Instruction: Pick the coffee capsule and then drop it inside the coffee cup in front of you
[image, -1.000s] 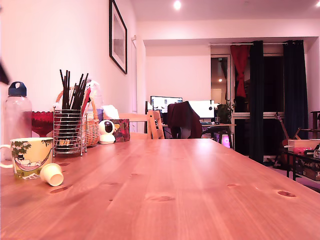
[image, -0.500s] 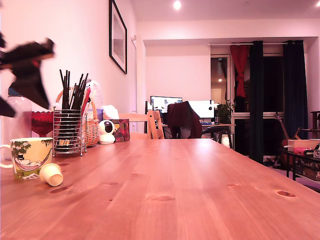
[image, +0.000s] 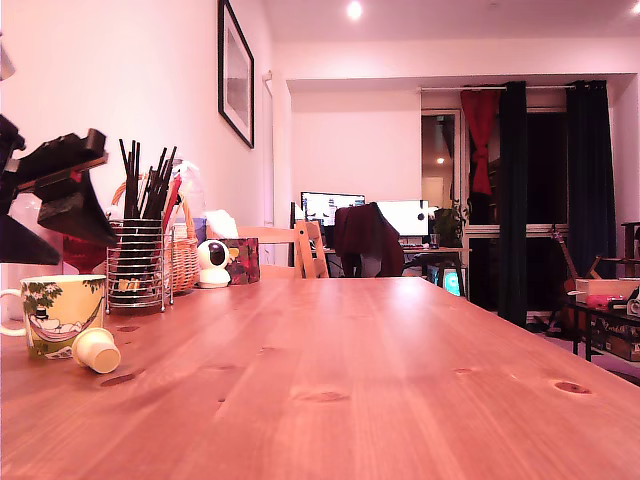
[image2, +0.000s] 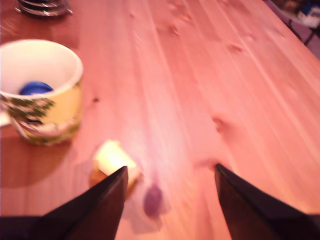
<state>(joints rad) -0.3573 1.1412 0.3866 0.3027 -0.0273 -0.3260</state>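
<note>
Lower than half a second ago and sharper in the exterior view, the black gripper (image: 70, 215) now hangs at that view's left edge, above and just in front of the coffee cup (image: 62, 312). In the wrist view its two dark fingers (image2: 107, 200) stand wide apart with mostly bare wood between them, and they hold nothing.

The cream-yellow cup, printed with green leaves, stands upright on the wooden table (image: 380, 380). Inside it, low against the white inner wall, sits something small and blue, taken to be the coffee capsule (image2: 35, 88); the blur hides its shape.

A pale cream pod (image: 97, 350) lies on its side on the table, just beside the cup on the exterior view's right. In the wrist view it sits close to one fingertip without visibly touching it.

Behind the cup stands a wire mesh holder (image: 138, 262) of dark sticks.
</note>
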